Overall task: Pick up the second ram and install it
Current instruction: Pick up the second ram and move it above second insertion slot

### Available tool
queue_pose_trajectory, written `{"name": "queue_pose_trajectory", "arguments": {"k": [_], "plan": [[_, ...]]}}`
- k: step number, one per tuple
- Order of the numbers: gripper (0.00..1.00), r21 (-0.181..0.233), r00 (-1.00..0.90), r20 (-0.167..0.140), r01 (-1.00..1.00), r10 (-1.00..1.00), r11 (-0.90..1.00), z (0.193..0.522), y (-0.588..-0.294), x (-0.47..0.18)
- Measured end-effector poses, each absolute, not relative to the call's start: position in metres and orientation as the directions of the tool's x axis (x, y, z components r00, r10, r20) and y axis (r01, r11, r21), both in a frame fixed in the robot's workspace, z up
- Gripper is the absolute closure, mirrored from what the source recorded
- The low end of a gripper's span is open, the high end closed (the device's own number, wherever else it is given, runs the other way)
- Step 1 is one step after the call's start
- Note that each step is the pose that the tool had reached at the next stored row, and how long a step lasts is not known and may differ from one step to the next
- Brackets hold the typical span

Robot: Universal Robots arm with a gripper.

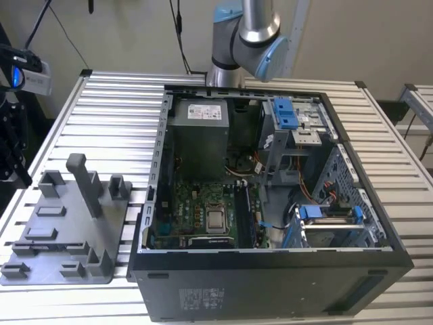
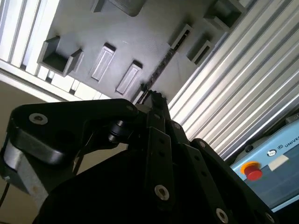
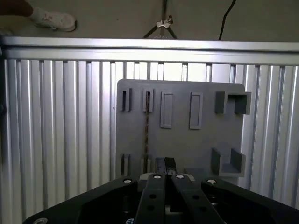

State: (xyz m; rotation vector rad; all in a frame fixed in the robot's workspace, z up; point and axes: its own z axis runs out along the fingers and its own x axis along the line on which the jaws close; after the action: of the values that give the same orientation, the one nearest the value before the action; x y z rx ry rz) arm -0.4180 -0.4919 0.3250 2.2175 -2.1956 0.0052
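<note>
The second ram (image 3: 146, 126) is a thin dark stick standing on edge in a slot of the grey fixture tray (image 3: 187, 140). It also shows as a narrow dark line (image 2: 163, 65) on the tray (image 2: 140, 37) in the second wrist view. My gripper (image 3: 165, 164) hangs well above the tray near one end of the stick, a little to its side and not touching it. Its fingertips (image 2: 156, 99) are pressed together with nothing between them. In the exterior view the tray (image 1: 67, 237) lies on the slatted table on the exterior view's left, beside the open computer case (image 1: 270, 189).
The case holds a grey power-supply box (image 1: 197, 135), a motherboard (image 1: 203, 213) and drive cages with blue clips (image 1: 285, 112). A tall post (image 1: 84, 183) rises from the tray. A person's shoe (image 3: 51, 19) is on the floor past the table edge. A pendant with a red button (image 2: 252, 171) lies nearby.
</note>
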Motion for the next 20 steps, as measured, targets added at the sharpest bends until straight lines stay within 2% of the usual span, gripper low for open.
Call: {"name": "queue_pose_trajectory", "arguments": {"k": [4, 6, 7, 8, 20], "plan": [[0.82, 0.013, 0.010, 0.017, -1.000, -1.000, -0.010, 0.325, -0.492, -0.418], [0.70, 0.013, 0.010, 0.017, -1.000, -1.000, -0.010, 0.325, -0.492, -0.418], [0.70, 0.013, 0.010, 0.017, -1.000, -1.000, -0.010, 0.325, -0.492, -0.418], [0.64, 0.013, 0.010, 0.017, -1.000, -1.000, -0.010, 0.325, -0.492, -0.418], [0.64, 0.012, 0.010, 0.017, -1.000, -1.000, -0.010, 0.311, -0.493, -0.419]]}}
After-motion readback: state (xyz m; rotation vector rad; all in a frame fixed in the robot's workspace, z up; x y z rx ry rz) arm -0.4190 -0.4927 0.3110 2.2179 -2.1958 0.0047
